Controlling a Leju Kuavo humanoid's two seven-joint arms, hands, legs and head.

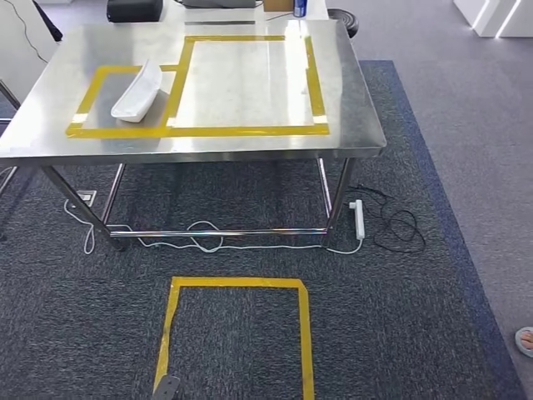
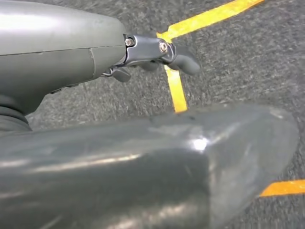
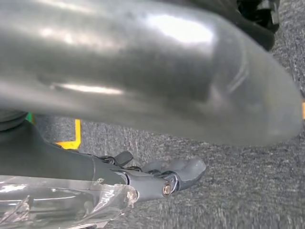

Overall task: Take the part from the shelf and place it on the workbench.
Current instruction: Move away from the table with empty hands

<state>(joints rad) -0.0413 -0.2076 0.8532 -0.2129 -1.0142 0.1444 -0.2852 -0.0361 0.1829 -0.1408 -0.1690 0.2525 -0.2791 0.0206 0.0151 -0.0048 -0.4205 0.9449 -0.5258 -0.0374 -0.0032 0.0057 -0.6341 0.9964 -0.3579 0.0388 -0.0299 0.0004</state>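
Curved white part (image 1: 137,92) (glossy), steel workbench (image 1: 352,108)

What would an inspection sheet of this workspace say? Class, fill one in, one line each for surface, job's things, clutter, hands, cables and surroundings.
Surface: steel workbench marked with yellow tape rectangles.
Job's things: white part lies on the bench inside the smaller taped box.
Clutter: blue can and a dark item at the far edge.
Hands: left hand and right hand hang over the carpet, holding nothing, fingers apart.
Cables: white power strip and loose cords under the bench.
Surroundings: grey carpet with a taped floor square.
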